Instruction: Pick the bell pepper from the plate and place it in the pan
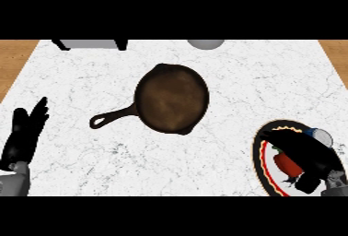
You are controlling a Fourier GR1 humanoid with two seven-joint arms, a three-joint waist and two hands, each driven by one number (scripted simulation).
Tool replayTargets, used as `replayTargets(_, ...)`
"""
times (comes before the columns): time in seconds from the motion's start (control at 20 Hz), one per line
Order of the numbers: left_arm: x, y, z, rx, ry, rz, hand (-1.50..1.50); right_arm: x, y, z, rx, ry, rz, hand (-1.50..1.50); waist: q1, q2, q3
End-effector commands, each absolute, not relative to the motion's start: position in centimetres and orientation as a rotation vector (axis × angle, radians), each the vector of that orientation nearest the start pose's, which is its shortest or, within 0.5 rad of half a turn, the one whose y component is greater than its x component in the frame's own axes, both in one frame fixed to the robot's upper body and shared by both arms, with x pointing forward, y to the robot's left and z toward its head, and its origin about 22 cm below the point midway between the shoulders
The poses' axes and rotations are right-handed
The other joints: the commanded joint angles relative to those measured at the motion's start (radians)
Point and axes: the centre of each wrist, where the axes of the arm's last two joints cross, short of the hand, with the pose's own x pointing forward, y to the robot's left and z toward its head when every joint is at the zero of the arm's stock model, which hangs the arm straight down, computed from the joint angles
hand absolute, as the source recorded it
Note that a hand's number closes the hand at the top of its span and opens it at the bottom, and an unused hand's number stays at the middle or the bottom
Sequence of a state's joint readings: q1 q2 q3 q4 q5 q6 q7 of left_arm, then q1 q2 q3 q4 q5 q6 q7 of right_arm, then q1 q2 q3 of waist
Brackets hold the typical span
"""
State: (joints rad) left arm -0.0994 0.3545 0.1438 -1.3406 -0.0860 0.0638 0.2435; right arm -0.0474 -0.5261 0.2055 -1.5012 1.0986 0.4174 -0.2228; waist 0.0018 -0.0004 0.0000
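Note:
A dark brown pan (171, 98) lies on the white marble counter (81, 78), its handle (108, 119) pointing to the lower left. At the lower right stands a plate (261, 159) with a dark rim and a red and yellow pattern. My right hand (304, 154) lies over the plate, fingers stretched toward the upper left. A red bell pepper (285, 163) shows on the plate just under the hand's left side, partly hidden by it. My left hand (24, 131) rests open at the left edge, fingers up, far from the pan.
A grey box-like object (92, 44) sits at the counter's far left edge and a pale round object (206, 43) at the far middle. Wooden floor (15, 55) shows beyond both sides of the counter.

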Motion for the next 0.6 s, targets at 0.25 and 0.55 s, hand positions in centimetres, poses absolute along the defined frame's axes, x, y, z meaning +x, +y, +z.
replayTargets(0.25, 26.2, 34.7, 1.1, 0.497, -1.202, -0.107, 0.0, 26.7, -28.8, 0.2, -0.739, -1.146, 1.787, 1.5, 0.003, 0.001, 0.0)
replayTargets(0.55, 26.7, 34.8, 1.8, 0.513, -1.201, -0.075, 0.0, 23.3, -28.6, -0.5, -0.846, -0.956, 1.456, 1.5, -0.031, -0.007, -0.001)
